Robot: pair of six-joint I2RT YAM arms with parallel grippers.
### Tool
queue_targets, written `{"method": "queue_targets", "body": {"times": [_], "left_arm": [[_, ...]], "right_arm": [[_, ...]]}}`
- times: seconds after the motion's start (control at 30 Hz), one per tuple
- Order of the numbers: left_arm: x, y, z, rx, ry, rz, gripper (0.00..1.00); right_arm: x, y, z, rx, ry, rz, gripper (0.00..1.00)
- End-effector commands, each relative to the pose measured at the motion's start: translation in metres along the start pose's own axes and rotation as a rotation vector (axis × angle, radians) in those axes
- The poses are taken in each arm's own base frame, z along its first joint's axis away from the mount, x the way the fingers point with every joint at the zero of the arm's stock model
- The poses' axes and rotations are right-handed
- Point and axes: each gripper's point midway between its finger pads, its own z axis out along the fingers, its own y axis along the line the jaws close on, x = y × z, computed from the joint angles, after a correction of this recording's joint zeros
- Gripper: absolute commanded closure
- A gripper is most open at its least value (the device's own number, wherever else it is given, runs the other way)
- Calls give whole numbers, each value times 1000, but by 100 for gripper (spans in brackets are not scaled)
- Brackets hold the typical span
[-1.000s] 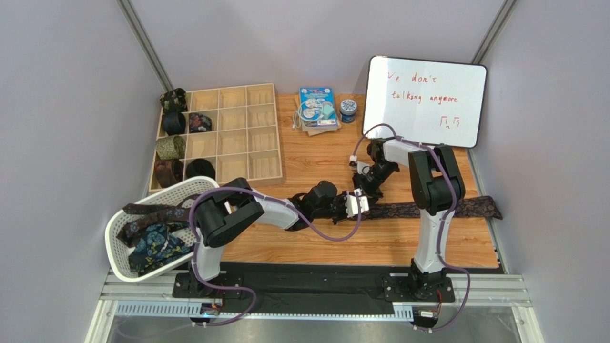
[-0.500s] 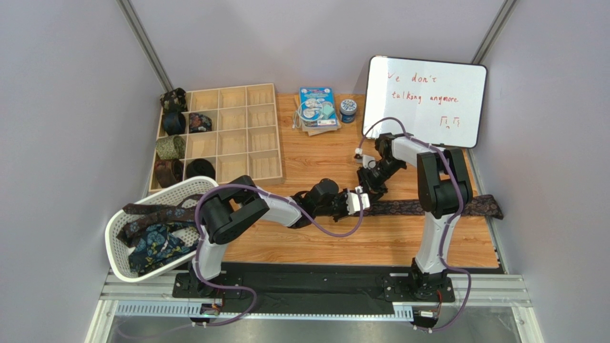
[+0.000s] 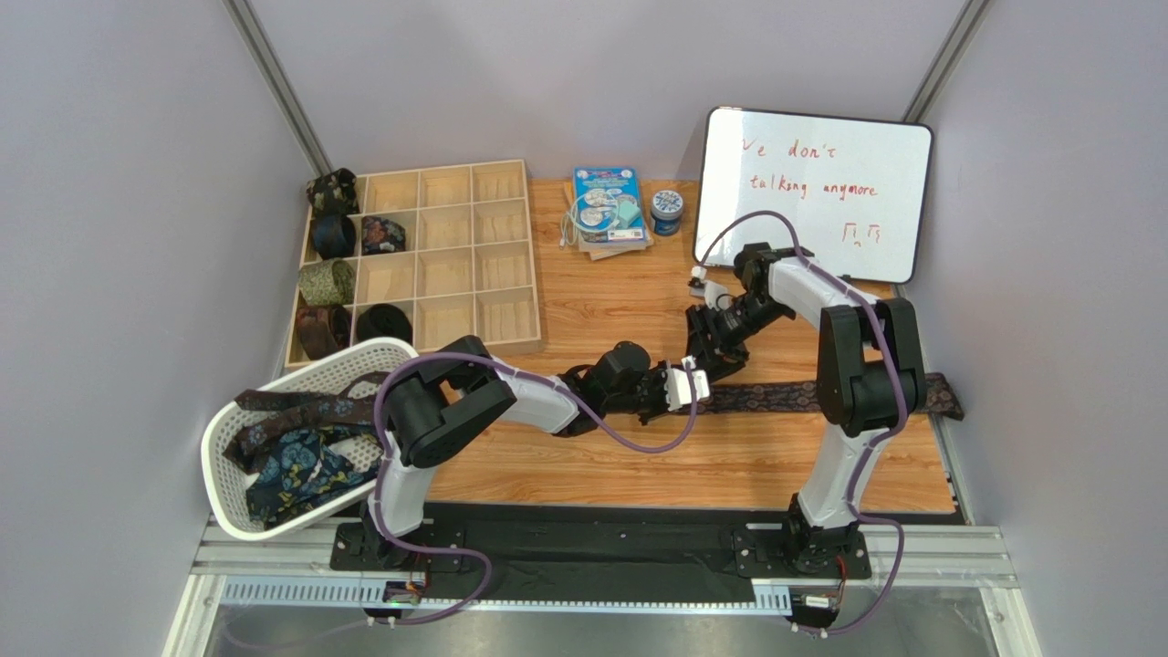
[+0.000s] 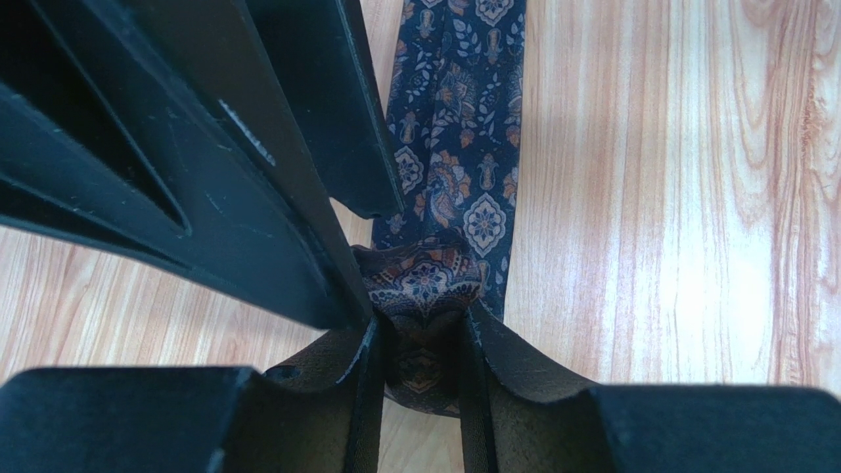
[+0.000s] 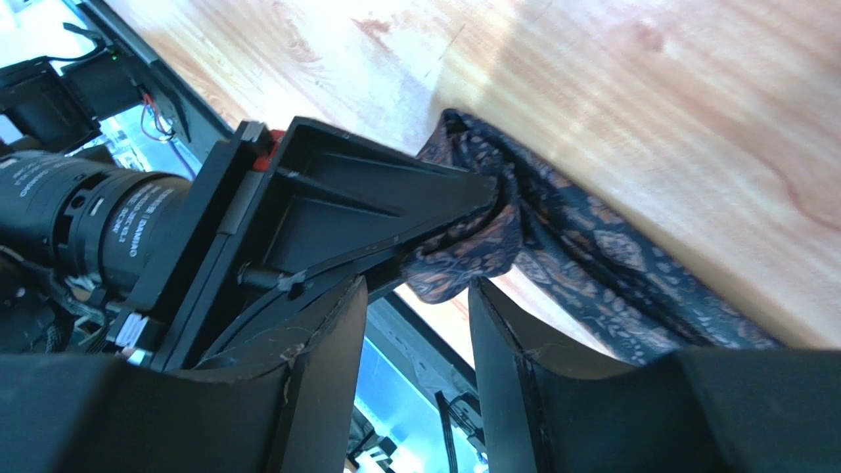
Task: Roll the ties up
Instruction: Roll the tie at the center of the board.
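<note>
A dark navy paisley tie (image 3: pixel 823 397) lies flat across the wooden table toward the right edge. My left gripper (image 3: pixel 684 388) is shut on its folded left end, which shows pinched between the fingers in the left wrist view (image 4: pixel 420 330); the rest of the strip (image 4: pixel 464 118) runs away over the wood. My right gripper (image 3: pixel 716 356) hovers just behind the left one, open and empty (image 5: pixel 415 305). The bunched tie end (image 5: pixel 474 236) sits just beyond its fingertips, held by the left gripper (image 5: pixel 326 207).
A wooden compartment tray (image 3: pixel 459 260) at the back left holds several rolled ties (image 3: pixel 326 282) in its left columns. A white mesh basket (image 3: pixel 226 452) with loose ties (image 3: pixel 295 459) stands at the front left. A whiteboard (image 3: pixel 816 192), a booklet (image 3: pixel 607 205) and a small tin (image 3: pixel 666 208) are at the back.
The right arm's elbow has swung right and back, and the right gripper has risen and shifted slightly back. The left gripper has stayed shut on the tie end.
</note>
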Motion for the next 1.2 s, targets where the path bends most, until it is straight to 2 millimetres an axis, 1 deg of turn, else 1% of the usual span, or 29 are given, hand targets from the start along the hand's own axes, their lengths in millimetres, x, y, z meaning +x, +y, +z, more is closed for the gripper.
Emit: {"method": "queue_targets", "body": {"times": [0.0, 0.07, 0.17, 0.2, 0.27, 0.33, 0.37, 0.4, 0.47, 0.5, 0.57, 0.6, 0.63, 0.7, 0.73, 0.8, 0.83, 0.87, 0.9, 0.93, 1.0, 1.03, 1.07, 1.1, 1.13, 1.17], "left_arm": [[181, -92, -64, 233, 625, -186, 82], [181, -92, -64, 232, 623, -186, 82], [179, -90, -64, 229, 619, -187, 82], [180, -91, -64, 229, 621, -189, 82], [179, -90, -64, 225, 619, -189, 81], [178, -88, -64, 221, 616, -190, 80], [178, -88, -64, 220, 614, -191, 80], [178, -87, -64, 216, 613, -191, 79], [176, -85, -64, 209, 606, -187, 78], [175, -83, -64, 204, 601, -186, 77], [169, -75, -63, 179, 581, -179, 67], [166, -69, -63, 169, 566, -182, 63], [159, -64, -64, 156, 536, -177, 55], [149, -58, -67, 154, 496, -185, 47], [137, -48, -69, 131, 451, -190, 42], [121, -43, -72, 139, 386, -196, 37], [107, -34, -75, 116, 334, -188, 33], [99, -32, -77, 114, 304, -186, 32], [90, -34, -78, 139, 267, -185, 29], [79, -31, -80, 130, 235, -175, 25], [69, -31, -83, 138, 206, -185, 23], [59, -28, -84, 131, 175, -177, 23], [55, -27, -85, 130, 156, -169, 22], [49, -28, -87, 136, 131, -159, 15], [43, -24, -87, 131, 102, -126, 13], [39, -24, -87, 131, 87, -110, 7]], "right_arm": [[4, 12, -4, -44, -22, -25, 51], [7, 10, -1, -42, -14, -18, 51], [8, 2, 9, -6, -1, -19, 50], [6, -2, 11, 14, -7, -25, 50], [7, -5, 19, 34, 10, -26, 51], [5, -10, 23, 63, 6, -23, 62], [5, -19, 24, 106, 8, -18, 68], [5, -24, 24, 127, 7, -16, 76], [6, -33, 22, 173, 9, -12, 85], [7, -36, 23, 184, 10, -7, 94], [10, -42, 24, 206, 19, 9, 100], [11, -45, 26, 211, 23, 15, 100], [12, -47, 26, 218, 25, 21, 100], [14, -55, 30, 243, 41, 36, 100], [15, -58, 32, 252, 47, 46, 100], [16, -65, 36, 269, 63, 67, 100], [15, -67, 37, 277, 63, 66, 100], [14, -70, 38, 286, 63, 70, 100], [13, -71, 41, 285, 64, 76, 100], [13, -71, 44, 282, 75, 79, 100], [14, -68, 48, 273, 85, 74, 100], [15, -63, 51, 269, 88, 61, 100], [13, -60, 52, 261, 80, 49, 100], [13, -57, 53, 260, 82, 41, 100], [12, -54, 54, 260, 83, 26, 100], [11, -52, 55, 257, 85, 23, 100]]}}
